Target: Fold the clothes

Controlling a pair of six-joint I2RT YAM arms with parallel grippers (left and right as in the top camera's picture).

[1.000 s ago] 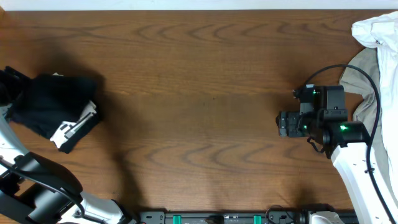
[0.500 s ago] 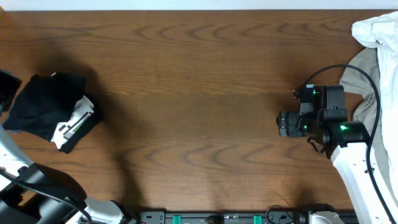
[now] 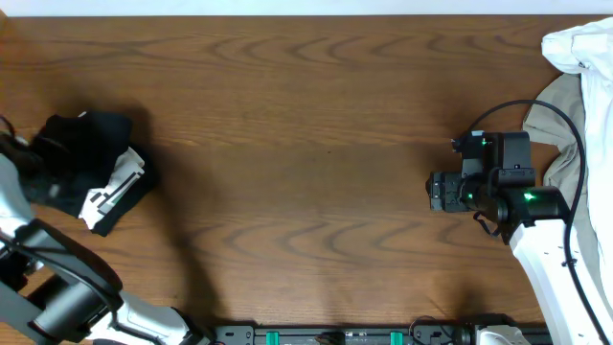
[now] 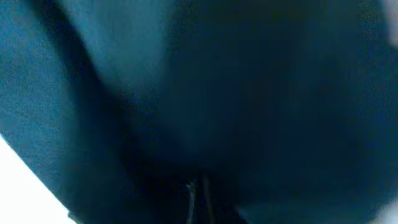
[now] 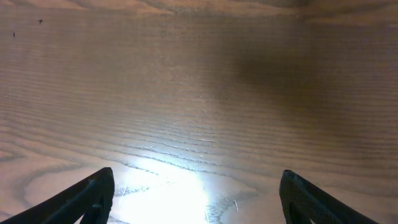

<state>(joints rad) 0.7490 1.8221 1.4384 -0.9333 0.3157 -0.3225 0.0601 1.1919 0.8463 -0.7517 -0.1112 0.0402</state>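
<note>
Trousers (image 3: 81, 163) bunched at table's (image 3: 306, 115) left edge; left gripper (image 3: 19, 155) pinched shut, seemingly on their left side; right gripper (image 5: 196, 177) wide over bare wood; white cloth (image 3: 579, 43) and khaki cloth (image 3: 565, 125) at right edge; all probably soft, limp, light; best pinched at waistband (image 3: 113, 187) corners.

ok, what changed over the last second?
Left end effector moved onto the left edge of the trousers and shut there; whether it pinches cloth is unclear. The bundle's top edge shifted slightly left. Right end effector stayed open over the bare table; white cloth and khaki cloth unchanged.
</note>
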